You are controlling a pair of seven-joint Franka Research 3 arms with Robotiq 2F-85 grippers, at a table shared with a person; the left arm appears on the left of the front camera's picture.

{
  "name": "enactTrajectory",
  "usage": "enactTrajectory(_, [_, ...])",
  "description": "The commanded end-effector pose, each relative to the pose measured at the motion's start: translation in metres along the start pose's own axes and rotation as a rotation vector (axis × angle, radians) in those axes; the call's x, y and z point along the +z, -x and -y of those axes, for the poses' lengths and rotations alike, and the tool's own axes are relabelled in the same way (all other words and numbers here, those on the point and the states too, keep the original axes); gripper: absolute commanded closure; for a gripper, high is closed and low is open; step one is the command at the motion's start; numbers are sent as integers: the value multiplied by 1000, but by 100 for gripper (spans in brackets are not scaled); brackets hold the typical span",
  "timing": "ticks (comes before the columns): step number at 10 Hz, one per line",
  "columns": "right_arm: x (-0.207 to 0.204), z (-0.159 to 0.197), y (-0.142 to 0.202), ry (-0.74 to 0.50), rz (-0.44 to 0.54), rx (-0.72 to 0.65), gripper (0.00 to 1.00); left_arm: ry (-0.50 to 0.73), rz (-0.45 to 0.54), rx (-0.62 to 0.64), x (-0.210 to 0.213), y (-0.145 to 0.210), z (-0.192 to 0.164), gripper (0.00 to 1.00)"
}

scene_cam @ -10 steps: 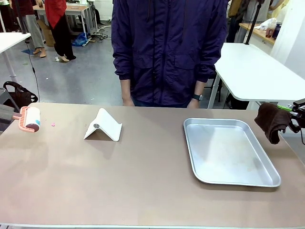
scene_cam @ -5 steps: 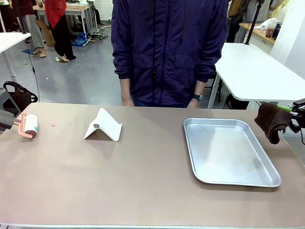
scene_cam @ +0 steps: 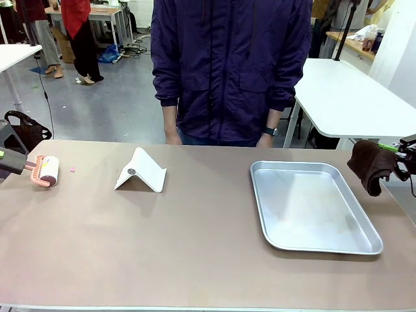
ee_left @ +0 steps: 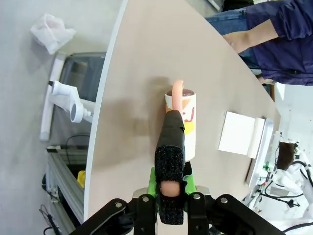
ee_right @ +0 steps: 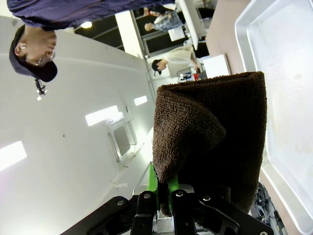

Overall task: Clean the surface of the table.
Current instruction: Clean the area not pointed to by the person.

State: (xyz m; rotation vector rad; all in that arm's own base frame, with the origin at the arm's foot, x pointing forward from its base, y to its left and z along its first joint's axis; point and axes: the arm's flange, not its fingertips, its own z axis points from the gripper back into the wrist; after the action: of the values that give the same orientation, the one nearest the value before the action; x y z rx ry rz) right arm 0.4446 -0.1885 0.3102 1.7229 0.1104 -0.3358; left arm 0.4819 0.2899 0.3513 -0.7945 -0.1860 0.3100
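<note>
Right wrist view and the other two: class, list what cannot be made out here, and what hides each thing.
1. Right wrist view: right hand, fingers buried under the brown cloth.
2. Front view: left hand, cut off by the left edge.
3. Left wrist view: lint roller, print partly covered by a finger.
4. Right wrist view: tray, cut by the right edge.

Bright, even overhead light is falling on the table (scene_cam: 195, 260), leaving soft, faint shadows under the white stand (scene_cam: 140, 170) and the lint roller (scene_cam: 47, 171) at the left. The front view is looking sharp. Both wrist views are bowing lines at their edges; ceiling lamps (ee_right: 102, 115) are glaring white past the brown cloth (ee_right: 210, 137).
</note>
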Motion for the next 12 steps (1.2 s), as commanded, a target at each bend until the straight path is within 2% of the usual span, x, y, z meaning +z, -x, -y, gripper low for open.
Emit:
enactTrajectory(1, [-1,-7,0,-6,-15,-11,91,-31,-31,52,-20,-19,-4,77])
enactTrajectory(4, [-1,-7,0,-6,-15,-11,91,-39,-58,50,-58,-37,14,77])
enactTrajectory(6, [-1,-7,0,-6,-15,-11,91,0,-58,43,-68,-42,22,77])
enactTrajectory(7, [-1,-7,0,-6,-15,-11,91,60,-65,12,-68,-39,30,77])
enactTrajectory(8, [-1,-7,0,-6,-15,-11,91,79,-16,-57,-61,-35,37,77])
enactTrajectory(10, [-1,-7,0,-6,-15,-11,91,209,0,-166,-40,-13,54,77])
enactTrajectory(12, [-1,-7,0,-6,-15,-11,91,298,56,-286,-7,32,76,77])
